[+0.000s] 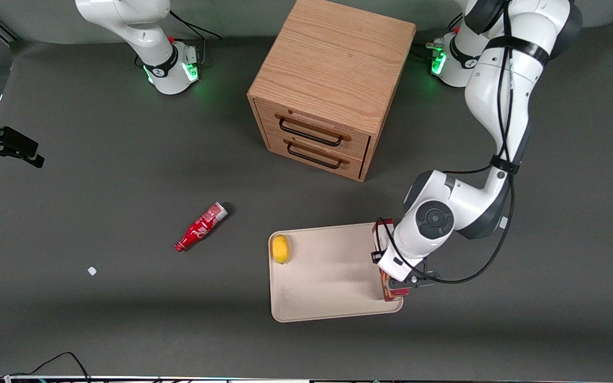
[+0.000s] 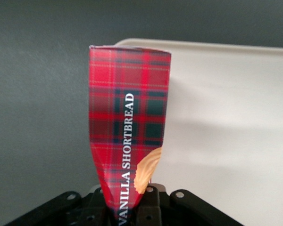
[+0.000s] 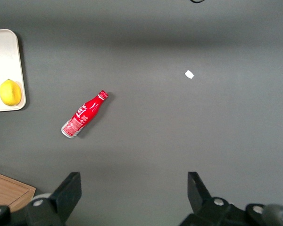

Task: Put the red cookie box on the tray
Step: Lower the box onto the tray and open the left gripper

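Observation:
The red cookie box (image 1: 380,234), a tartan carton marked "vanilla shortbread" (image 2: 127,127), is pinched about its middle by my left gripper (image 1: 402,285), which is shut on it (image 2: 128,208). The box runs along the rim of the cream tray (image 1: 328,276) at the side toward the working arm's end of the table. The wrist hides its middle in the front view. In the left wrist view one long side of the box is over the tray (image 2: 226,122) and the other over the grey table. Whether the box touches the tray I cannot tell.
A yellow lemon (image 1: 281,248) lies on the tray at its edge toward the parked arm. A red soda bottle (image 1: 200,227) lies on the table farther toward the parked arm, near a white scrap (image 1: 91,271). A wooden two-drawer cabinet (image 1: 328,85) stands farther from the front camera than the tray.

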Tool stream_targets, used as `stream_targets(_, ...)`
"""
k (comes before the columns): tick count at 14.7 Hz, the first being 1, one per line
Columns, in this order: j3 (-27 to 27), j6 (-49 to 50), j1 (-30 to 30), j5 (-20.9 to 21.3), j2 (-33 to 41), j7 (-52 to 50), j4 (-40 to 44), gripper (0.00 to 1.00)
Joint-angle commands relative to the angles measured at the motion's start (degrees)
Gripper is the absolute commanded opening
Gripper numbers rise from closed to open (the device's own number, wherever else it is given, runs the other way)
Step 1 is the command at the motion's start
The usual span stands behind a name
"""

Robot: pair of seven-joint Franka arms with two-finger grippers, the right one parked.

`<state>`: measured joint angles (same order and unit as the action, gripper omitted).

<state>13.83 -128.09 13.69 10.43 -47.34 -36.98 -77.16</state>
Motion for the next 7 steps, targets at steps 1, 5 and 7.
stream_targets(1,-0.6,0.7,1.0,1.3,-1.3,-1.7,2.5,0.00)
stream_targets(5,-0.7,0.7,1.0,1.3,-1.7,-1.7,2.5,0.00)
stream_targets(7,-0.7,-2.1,0.9,1.4,-2.0,-1.6,1.8,0.14)
